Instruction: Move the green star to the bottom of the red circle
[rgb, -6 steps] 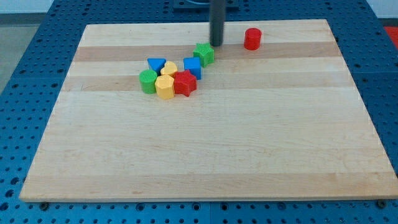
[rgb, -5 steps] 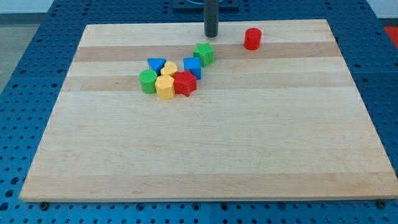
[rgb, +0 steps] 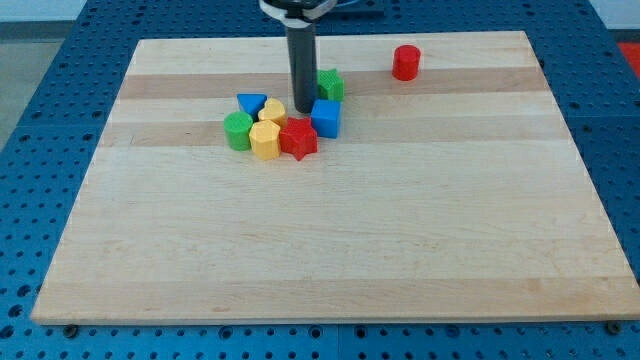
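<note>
1 rod, my tip (rgb: 302, 109) between green star (rgb: 330, 84), blue cube (rgb: 326, 118), no fingers fitted.

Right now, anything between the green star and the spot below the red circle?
Nothing visible. The board between green star and the spot under red circle is bare. My tip sits at the star's lower left, beside the blue cube.

A robotics lab, a blue perforated bench (rgb: 40, 60) under my wooden board (rgb: 330, 230), small coloured test blocks (rgb: 265, 140) grouped on it.
</note>
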